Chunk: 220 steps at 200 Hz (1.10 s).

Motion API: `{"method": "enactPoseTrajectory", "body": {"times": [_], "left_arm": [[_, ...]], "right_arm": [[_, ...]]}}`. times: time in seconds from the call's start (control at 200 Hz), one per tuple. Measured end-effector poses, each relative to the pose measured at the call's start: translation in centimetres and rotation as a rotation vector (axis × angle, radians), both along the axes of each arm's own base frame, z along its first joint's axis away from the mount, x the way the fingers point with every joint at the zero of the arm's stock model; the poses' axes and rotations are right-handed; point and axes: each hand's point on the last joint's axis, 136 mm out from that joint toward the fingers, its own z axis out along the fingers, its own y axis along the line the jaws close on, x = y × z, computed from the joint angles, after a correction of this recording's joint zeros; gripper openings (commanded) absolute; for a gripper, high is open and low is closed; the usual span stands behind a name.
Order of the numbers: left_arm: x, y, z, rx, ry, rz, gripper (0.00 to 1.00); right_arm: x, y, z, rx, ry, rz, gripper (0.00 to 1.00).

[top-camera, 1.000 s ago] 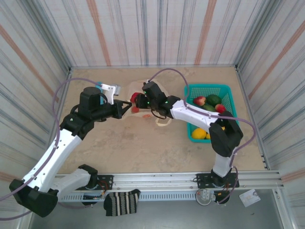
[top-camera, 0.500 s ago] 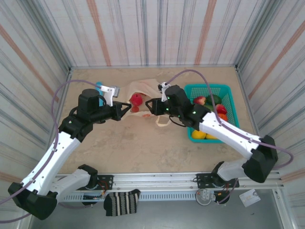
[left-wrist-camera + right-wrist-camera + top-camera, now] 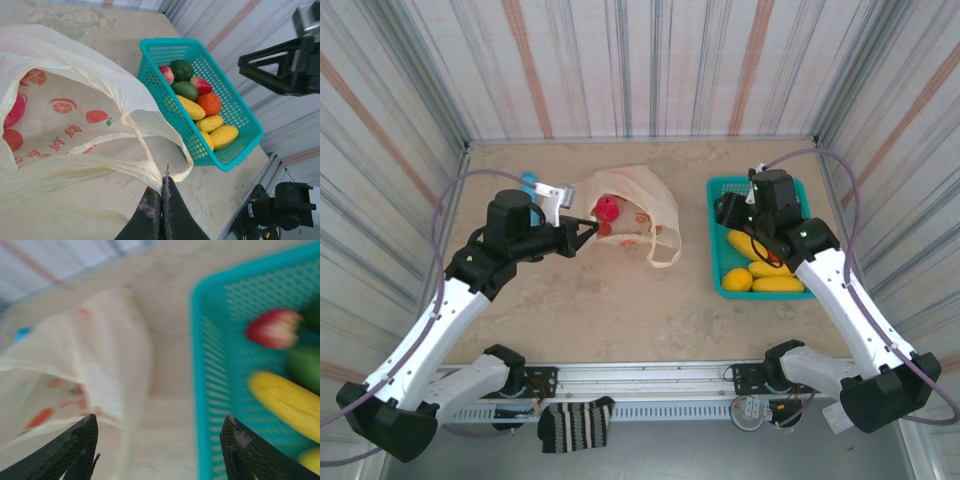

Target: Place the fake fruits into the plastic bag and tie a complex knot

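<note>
The plastic bag (image 3: pixel 638 203) lies at the table's middle, cream with orange fruit prints, its mouth held up. A red fake fruit (image 3: pixel 608 208) rests inside it. My left gripper (image 3: pixel 586 231) is shut on the bag's handle; in the left wrist view its fingertips (image 3: pixel 162 182) pinch the gathered handle strip (image 3: pixel 100 170). Several more fake fruits, yellow (image 3: pixel 750 245), red (image 3: pixel 167 75), green (image 3: pixel 181 70) and orange (image 3: pixel 208 104), lie in the teal basket (image 3: pixel 717 290). My right gripper (image 3: pixel 724 209) hangs open over the basket's left rim (image 3: pixel 200 390) with nothing between its fingers (image 3: pixel 159 440).
Striped walls close in the table on three sides. A small blue object (image 3: pixel 527 180) lies behind the left arm. A striped sock (image 3: pixel 575 425) hangs over the front rail. Bare tabletop (image 3: pixel 620 300) lies in front of the bag.
My right arm has swung from the bag's mouth back to the basket, and its jaws stand wider. The red fruit stays in the bag. My left gripper keeps its hold.
</note>
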Motion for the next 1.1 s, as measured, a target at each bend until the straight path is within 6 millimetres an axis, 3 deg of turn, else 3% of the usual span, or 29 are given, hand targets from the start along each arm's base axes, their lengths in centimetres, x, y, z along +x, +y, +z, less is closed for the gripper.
{"method": "enactPoseTrajectory", "body": {"times": [0.235,0.336,0.746,1.102], "left_arm": [[0.1,-0.2,-1.2,0.011,0.003,-0.006,0.0],[0.1,-0.3,-1.3,0.018,-0.01,-0.011,0.0],[0.0,-0.6,-2.1,0.024,-0.03,-0.02,0.0],[0.0,-0.3,-1.8,0.023,-0.046,-0.007,0.0]], "right_arm": [[-1.8,-9.9,-7.3,-0.112,0.264,-0.341,0.78],[-2.1,-12.4,-9.3,-0.135,0.342,-0.434,0.82],[0.3,-15.7,-15.8,-0.318,0.489,-0.475,0.85],[1.4,-16.8,-20.7,-0.285,0.547,-0.469,0.81]]}}
